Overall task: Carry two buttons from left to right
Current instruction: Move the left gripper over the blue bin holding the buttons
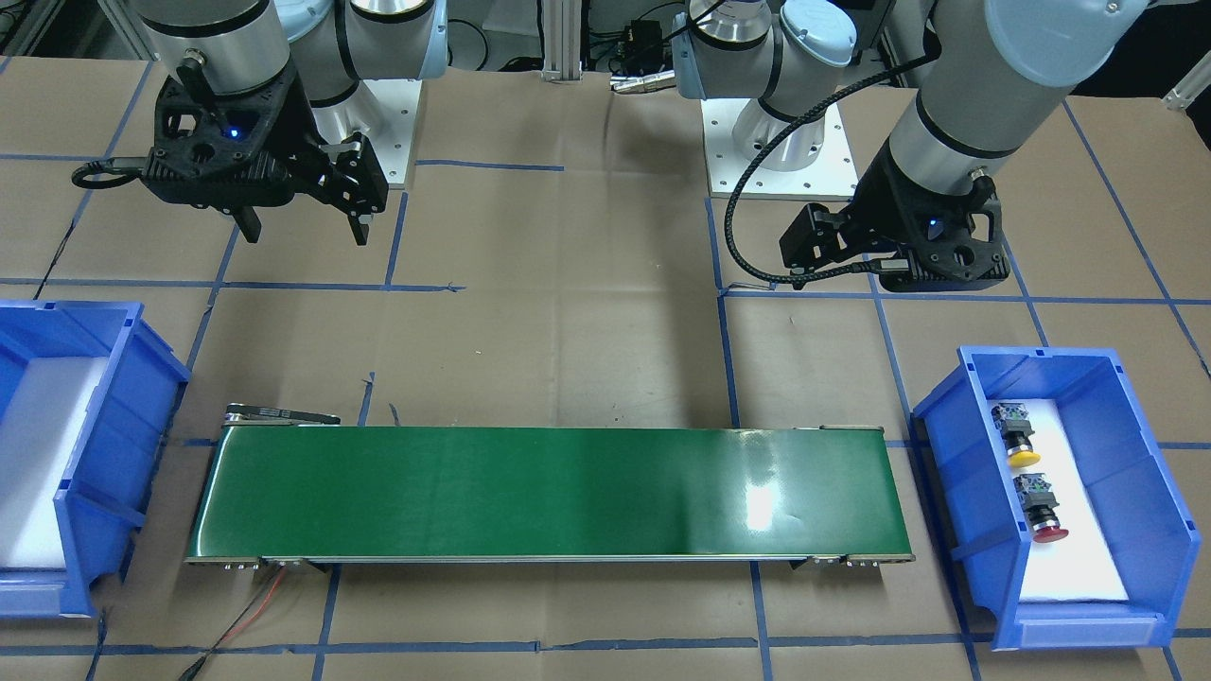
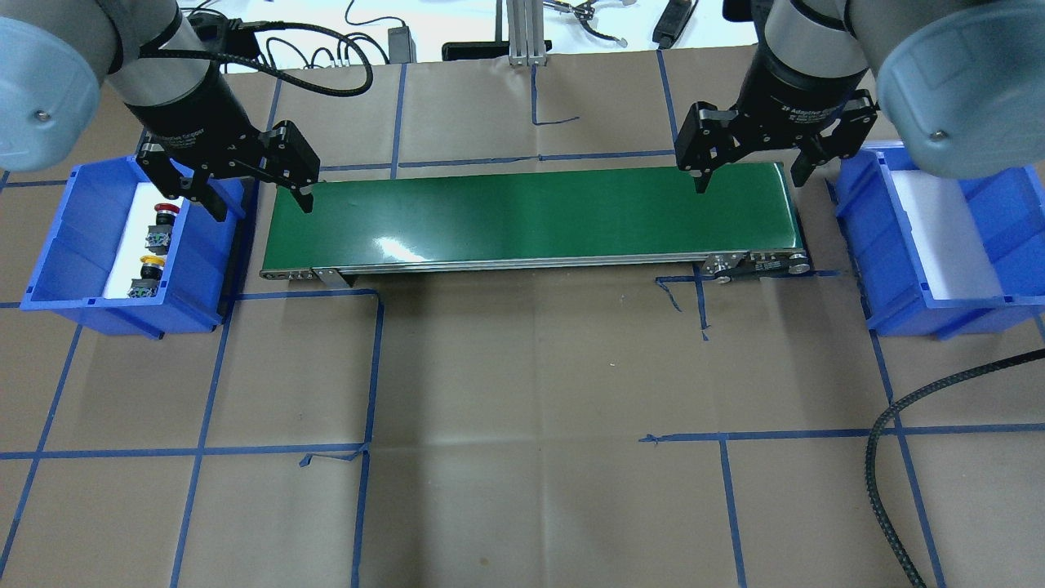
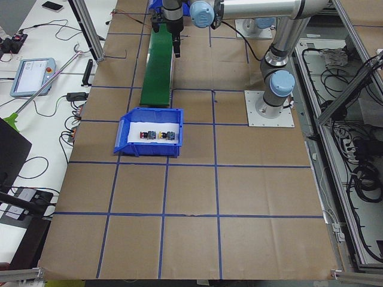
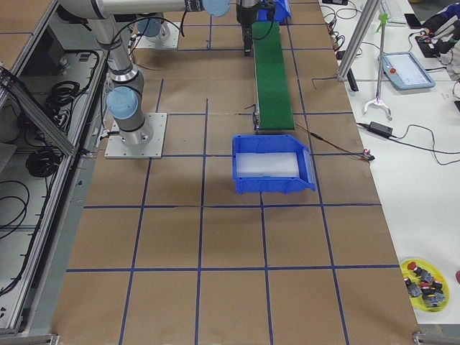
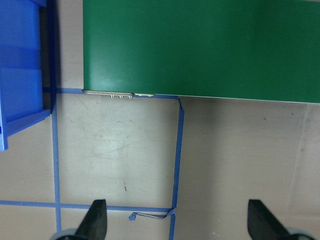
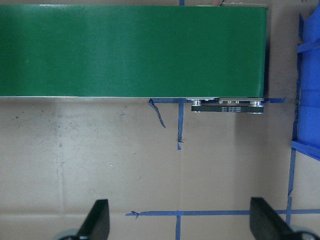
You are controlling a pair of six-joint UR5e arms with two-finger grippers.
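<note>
Two buttons lie in the blue bin (image 2: 49, 269) on my left: the red-capped one (image 2: 166, 214) toward the far end, the yellow-capped one (image 2: 151, 263) nearer. The front view shows the yellow button (image 1: 1020, 445) and the red button (image 1: 1041, 511) on the bin's white liner. My left gripper (image 2: 261, 200) hangs open and holds nothing, above the paper near the green conveyor belt's left end. My right gripper (image 2: 747, 180) is open and holds nothing, over the paper near the belt's right end. Each wrist view shows spread fingertips (image 5: 97, 220) (image 6: 97, 220) over brown paper.
A second blue bin (image 2: 898, 310) with a bare white liner stands off the belt's right end. A black cable (image 2: 878, 457) curls over the table at the front right. Blue tape lines grid the paper-covered table. A yellow dish (image 4: 424, 282) of small parts sits on a side table.
</note>
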